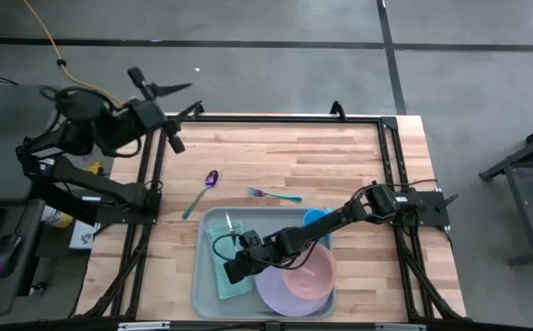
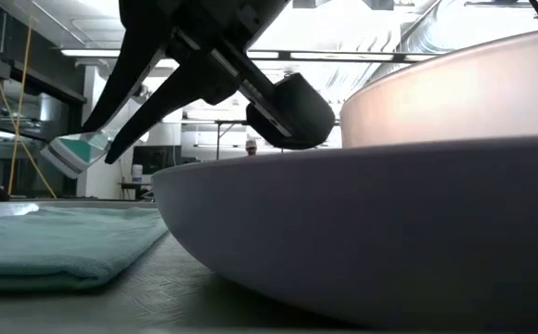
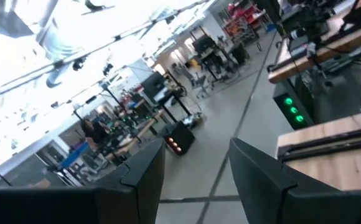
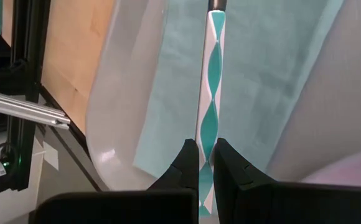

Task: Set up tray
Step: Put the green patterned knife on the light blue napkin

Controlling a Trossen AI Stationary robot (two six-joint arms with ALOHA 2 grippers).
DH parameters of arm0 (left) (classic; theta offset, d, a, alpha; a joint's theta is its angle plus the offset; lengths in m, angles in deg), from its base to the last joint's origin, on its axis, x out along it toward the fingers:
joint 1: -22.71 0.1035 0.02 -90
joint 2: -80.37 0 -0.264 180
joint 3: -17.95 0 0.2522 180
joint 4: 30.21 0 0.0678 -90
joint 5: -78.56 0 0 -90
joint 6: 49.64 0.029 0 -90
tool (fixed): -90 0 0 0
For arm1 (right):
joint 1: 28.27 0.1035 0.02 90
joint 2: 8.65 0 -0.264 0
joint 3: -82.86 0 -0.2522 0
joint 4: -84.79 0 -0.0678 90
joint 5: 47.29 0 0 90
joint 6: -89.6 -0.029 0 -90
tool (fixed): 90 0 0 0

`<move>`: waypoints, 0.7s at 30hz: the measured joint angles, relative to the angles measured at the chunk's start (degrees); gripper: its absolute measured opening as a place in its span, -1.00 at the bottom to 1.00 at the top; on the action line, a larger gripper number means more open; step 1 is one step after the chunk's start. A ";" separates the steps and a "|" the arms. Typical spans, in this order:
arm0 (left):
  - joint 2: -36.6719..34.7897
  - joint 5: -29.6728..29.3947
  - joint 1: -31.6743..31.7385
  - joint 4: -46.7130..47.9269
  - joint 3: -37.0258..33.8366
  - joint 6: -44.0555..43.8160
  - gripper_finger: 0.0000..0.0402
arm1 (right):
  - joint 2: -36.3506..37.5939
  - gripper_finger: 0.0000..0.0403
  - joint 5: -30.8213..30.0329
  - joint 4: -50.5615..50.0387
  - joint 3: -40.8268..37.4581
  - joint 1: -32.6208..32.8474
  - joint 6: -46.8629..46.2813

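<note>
The grey-blue tray [image 1: 208,292] lies at the table's near edge. On it rest a folded teal cloth [image 1: 222,276] and a lavender plate [image 1: 276,296] carrying a pink bowl [image 1: 311,273]. My right gripper [image 1: 234,261] reaches over the cloth [image 4: 261,81] and is shut on a utensil with a teal-and-white twisted handle [image 4: 211,93]. My left gripper [image 1: 173,140] is open and raised by the table's far left corner, away from everything. My right gripper [image 4: 206,149] pinches the utensil's teal-and-white handle [image 4: 209,134] between its two fingers, which lie along it. The utensil runs out ahead of the fingers over the cloth. In the low view the handle's end [image 2: 72,153] sticks out past the fingers, clear above the cloth [image 2: 56,241].
On the bare wood beyond the tray lie a purple spoon [image 1: 204,189] and a teal-handled fork [image 1: 274,194]. A blue cup [image 1: 315,218] stands at the tray's far right corner. The plate [image 2: 390,232] and bowl [image 2: 454,93] sit close to the right of my right gripper.
</note>
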 joint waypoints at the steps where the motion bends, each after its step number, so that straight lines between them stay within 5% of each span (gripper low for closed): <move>1: -0.01 -0.03 0.00 -0.03 0.38 0.56 0.05 | 0.00 -1.00 -0.35 0.00 0.00 0.21 -0.22; 21: 0.04 -1.81 0.00 0.23 1.10 0.86 0.05 | -1.44 -0.99 1.90 1.29 0.02 1.43 -2.50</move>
